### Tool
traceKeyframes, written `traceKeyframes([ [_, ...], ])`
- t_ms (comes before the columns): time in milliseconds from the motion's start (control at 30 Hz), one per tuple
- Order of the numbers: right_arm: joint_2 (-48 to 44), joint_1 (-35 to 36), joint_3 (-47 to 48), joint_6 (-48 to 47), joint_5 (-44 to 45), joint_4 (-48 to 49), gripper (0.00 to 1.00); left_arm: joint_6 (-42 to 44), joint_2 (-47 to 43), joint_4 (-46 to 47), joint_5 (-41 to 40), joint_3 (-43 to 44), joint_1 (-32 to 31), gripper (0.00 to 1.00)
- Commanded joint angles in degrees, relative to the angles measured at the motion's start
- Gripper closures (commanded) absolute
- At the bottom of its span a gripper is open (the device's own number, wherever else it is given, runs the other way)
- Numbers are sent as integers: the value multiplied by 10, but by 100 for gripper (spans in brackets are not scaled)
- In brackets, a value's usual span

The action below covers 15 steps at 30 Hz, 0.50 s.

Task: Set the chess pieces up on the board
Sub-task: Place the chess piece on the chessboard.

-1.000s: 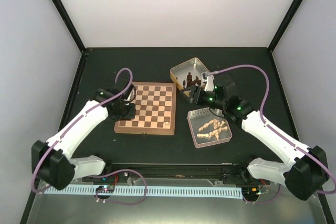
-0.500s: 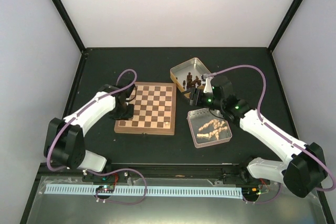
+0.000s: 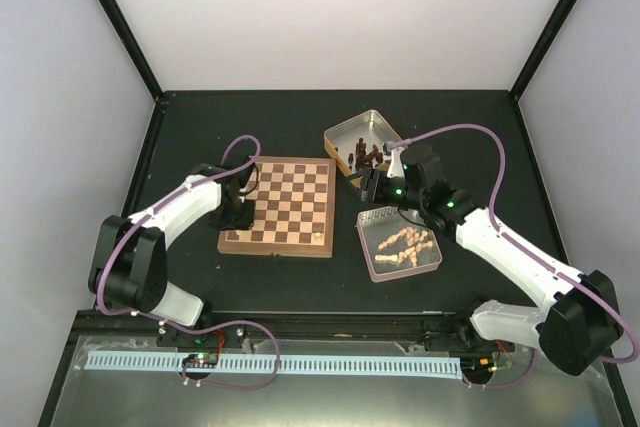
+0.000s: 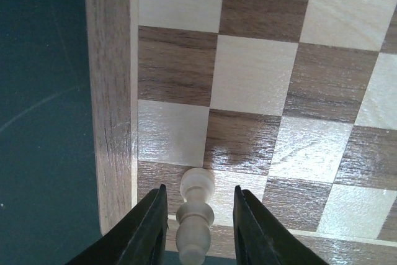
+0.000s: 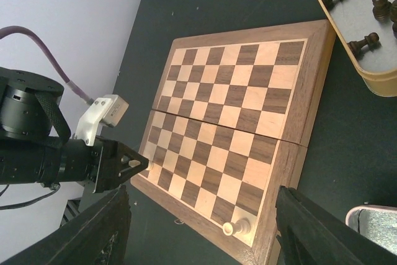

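Note:
The board (image 3: pixel 290 197) lies left of centre; it also shows in the left wrist view (image 4: pixel 267 79) and the right wrist view (image 5: pixel 229 103). My left gripper (image 3: pixel 240 215) is at its left edge, jaws open around a pale piece (image 4: pixel 196 212) that stands on a square near the front left corner, with a small gap on each side. Another pale piece (image 3: pixel 319 235) sits on the near right corner square, also seen in the right wrist view (image 5: pixel 239 226). My right gripper (image 3: pixel 372 184) is partly open and empty, hovering right of the board. Several pale chess pieces (image 3: pixel 405 242) lie in a tin.
The tin holding the pale pieces (image 3: pixel 362 232) sits right of the board. A second tin (image 3: pixel 335 133) behind it holds dark brown figures (image 3: pixel 368 155). The left gripper (image 5: pixel 124 164) shows in the right wrist view. Black frame posts stand at the table's back corners.
The left arm has swung its elbow in and back while its gripper stayed at the board's left edge. The right wrist has stayed almost in place.

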Motion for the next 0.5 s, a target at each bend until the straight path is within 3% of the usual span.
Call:
traceKeyframes([
  [0,4,-2,-2,-11,8,-2,35,6,7,16,14,-5,6,73],
  [300,3,-2,-1,-13,12,-10,35,3,9,16,-6,-10,10,91],
  [467,-3,-2,-2,-14,15,-9,35,-10,-13,28,-43,-7,15,95],
])
